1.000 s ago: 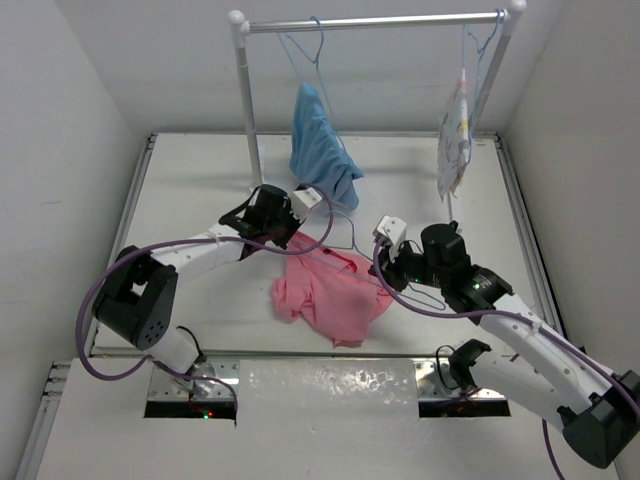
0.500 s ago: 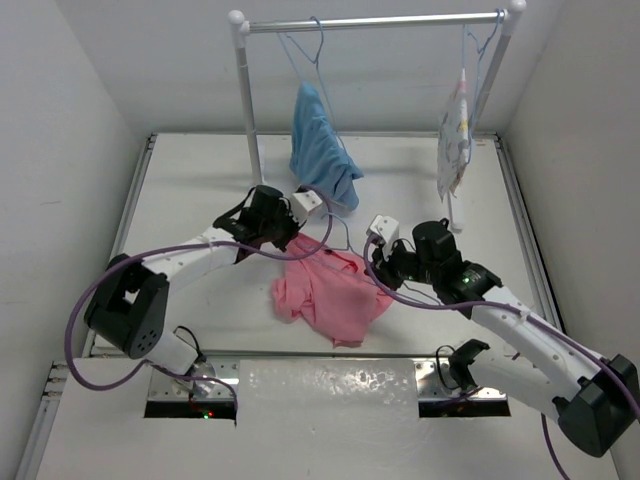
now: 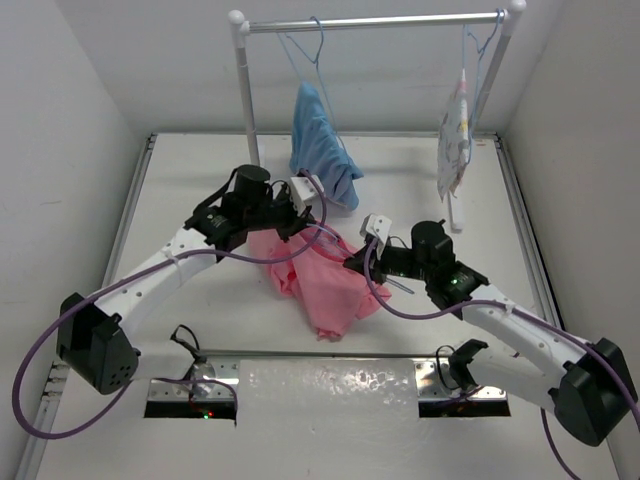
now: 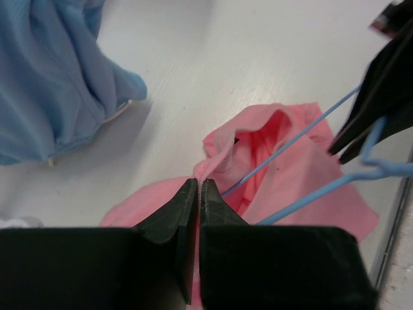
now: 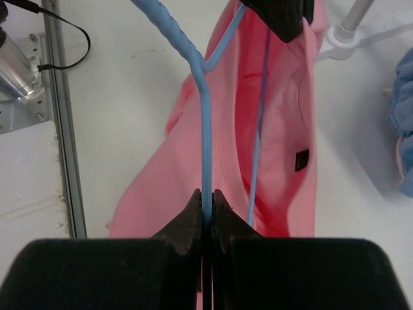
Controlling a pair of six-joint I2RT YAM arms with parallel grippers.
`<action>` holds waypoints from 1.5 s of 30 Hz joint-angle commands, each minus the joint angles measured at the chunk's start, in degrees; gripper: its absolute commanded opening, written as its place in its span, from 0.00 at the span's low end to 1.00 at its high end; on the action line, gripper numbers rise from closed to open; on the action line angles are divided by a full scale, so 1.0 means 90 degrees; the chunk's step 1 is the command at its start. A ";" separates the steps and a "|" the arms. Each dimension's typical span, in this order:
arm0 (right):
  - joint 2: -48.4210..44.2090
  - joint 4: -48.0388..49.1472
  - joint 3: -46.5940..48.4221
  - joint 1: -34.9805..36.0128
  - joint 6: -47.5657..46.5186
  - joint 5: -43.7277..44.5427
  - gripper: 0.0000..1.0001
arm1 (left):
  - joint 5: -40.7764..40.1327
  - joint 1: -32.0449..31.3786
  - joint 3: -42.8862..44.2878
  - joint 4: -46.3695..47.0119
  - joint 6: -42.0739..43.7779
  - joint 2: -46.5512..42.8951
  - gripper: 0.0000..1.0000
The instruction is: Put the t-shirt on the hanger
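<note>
The salmon-pink t-shirt [image 3: 325,285] hangs lifted at its far left edge over the table's middle. My left gripper [image 3: 283,222] is shut on the shirt's collar edge [image 4: 213,165] and holds it up. The light-blue wire hanger [image 3: 345,258] is partly inside the shirt's neck opening [image 4: 271,139]; its wires [image 4: 290,142] run into the cloth. My right gripper [image 3: 360,263] is shut on the hanger's wire [image 5: 206,148] just right of the shirt. In the right wrist view the shirt [image 5: 271,129] hangs below the hanger.
A clothes rail [image 3: 370,22] stands at the back on a white post [image 3: 247,95]. A light-blue garment [image 3: 320,145] hangs from it on the left, a white patterned garment [image 3: 455,140] on the right. The table's metal front edge [image 3: 330,352] lies near.
My left gripper has risen and moved slightly right, lifting the shirt's collar off the table. My right gripper has moved left with the hanger toward the neck opening. The shirt now hangs drawn up.
</note>
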 commanded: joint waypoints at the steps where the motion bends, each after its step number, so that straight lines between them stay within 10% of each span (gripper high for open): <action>1: 0.0283 0.0911 -0.0278 -0.0001 0.0150 -0.0241 0.00 | 0.0222 -0.0347 0.0654 -0.0258 -0.0175 0.0025 0.00; 11: 0.1307 0.2736 -0.0688 -0.0010 0.0785 -0.1011 0.00 | -0.0804 -0.0495 0.0295 -0.0317 0.0176 0.0172 0.05; 22: 0.2676 0.4709 -0.1021 -0.0010 0.1771 -0.1315 0.00 | -0.0794 0.0131 -0.0195 -0.0570 0.0703 0.0201 0.54; 45: 0.3233 0.4564 -0.0835 -0.0020 0.1674 -0.1237 0.00 | 0.0504 0.1293 0.0304 -0.1460 0.1935 -0.0619 0.88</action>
